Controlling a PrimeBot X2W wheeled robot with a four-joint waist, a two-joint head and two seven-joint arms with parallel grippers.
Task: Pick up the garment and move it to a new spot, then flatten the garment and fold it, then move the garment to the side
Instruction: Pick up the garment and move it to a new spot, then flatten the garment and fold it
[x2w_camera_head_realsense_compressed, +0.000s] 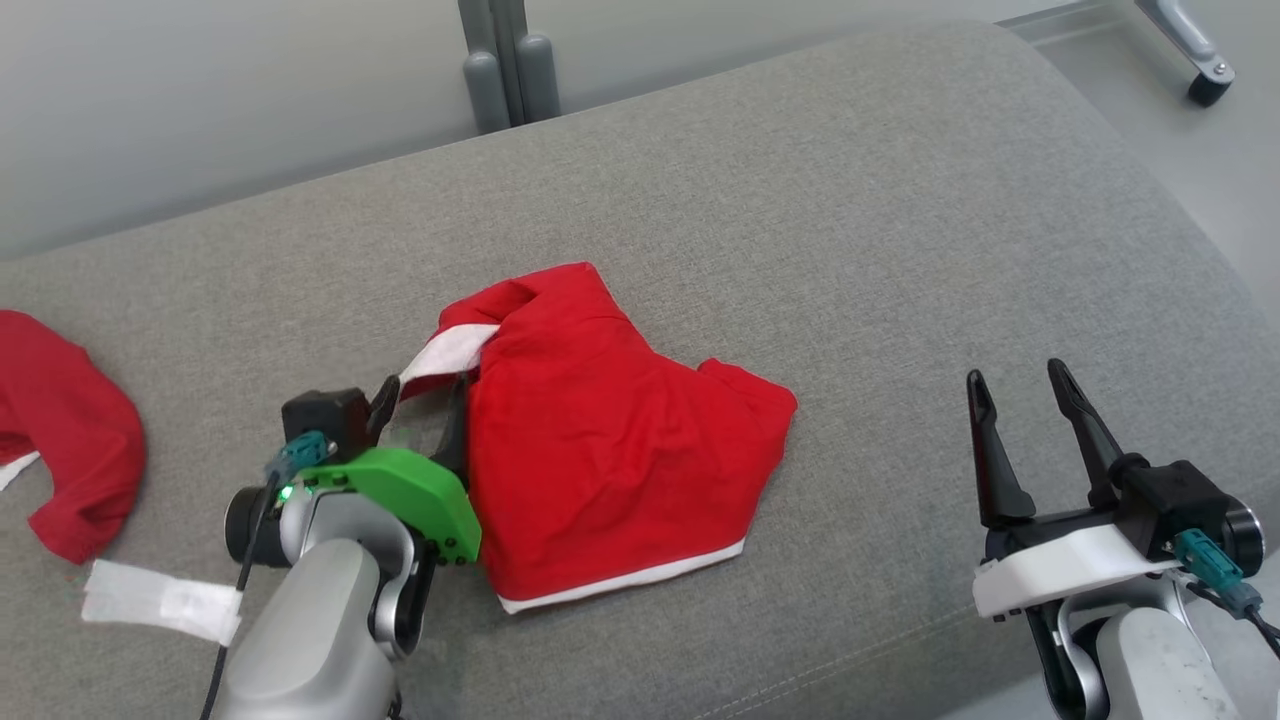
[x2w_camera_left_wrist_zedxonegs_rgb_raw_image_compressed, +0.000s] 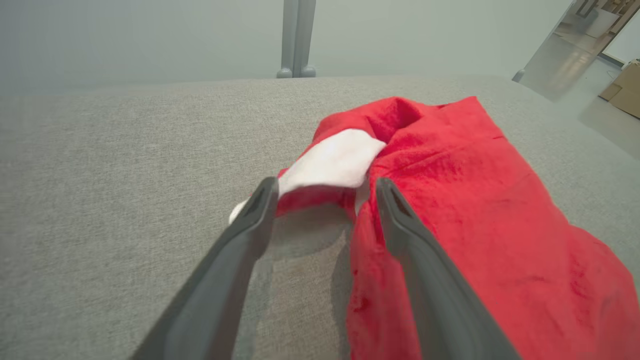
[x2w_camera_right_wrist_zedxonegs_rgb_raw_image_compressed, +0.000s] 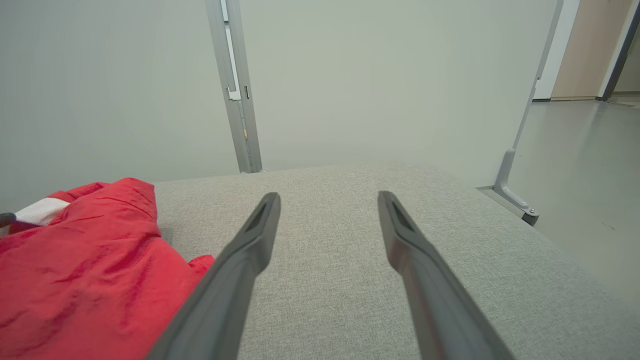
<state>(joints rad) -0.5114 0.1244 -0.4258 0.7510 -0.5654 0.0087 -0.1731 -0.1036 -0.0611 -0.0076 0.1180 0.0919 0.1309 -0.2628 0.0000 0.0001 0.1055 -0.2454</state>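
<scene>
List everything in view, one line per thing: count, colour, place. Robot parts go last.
red garment: one, red with white trim, crumpled at the middle of the cushion
second red garment: one, red with a bit of white, at the cushion's left edge
strip: one, white, attached to the left arm's cable beside the second red garment
cushion: one, grey fabric, under both garments
post: one, grey metal, behind the cushion
castor leg: one, grey with a black wheel, on the floor at far right
left gripper: one, dark fingers, green mount, open at the red garment's white-trimmed corner
right gripper: one, dark fingers, white mount, open, to the right of the red garment
</scene>
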